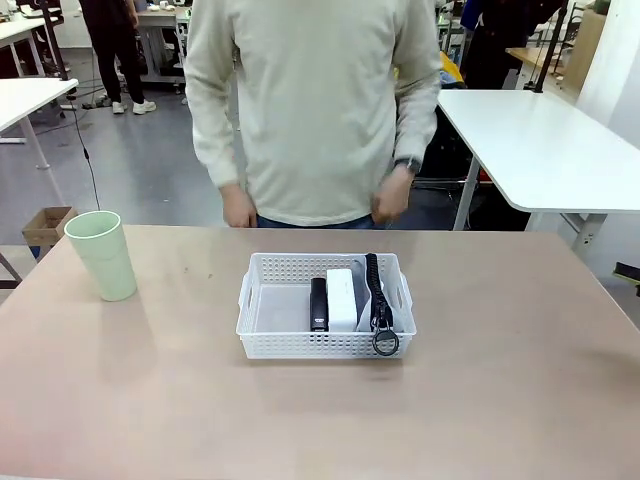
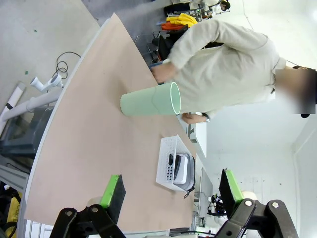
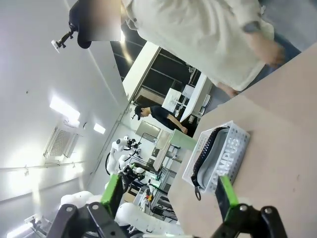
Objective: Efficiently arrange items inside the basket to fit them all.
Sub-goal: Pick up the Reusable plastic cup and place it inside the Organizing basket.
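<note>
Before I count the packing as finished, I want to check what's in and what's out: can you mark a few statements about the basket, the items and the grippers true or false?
1. The black stapler sits in the basket, right beside the white box. True.
2. The pale green cup lies in the basket too. False: it stands upright on the table, to the robot's left of the basket and apart from it.
3. The grey pouch lies flat on the table. False: it stands on edge in the basket's right part.
4. The left gripper and the right gripper are both open. True.
</note>
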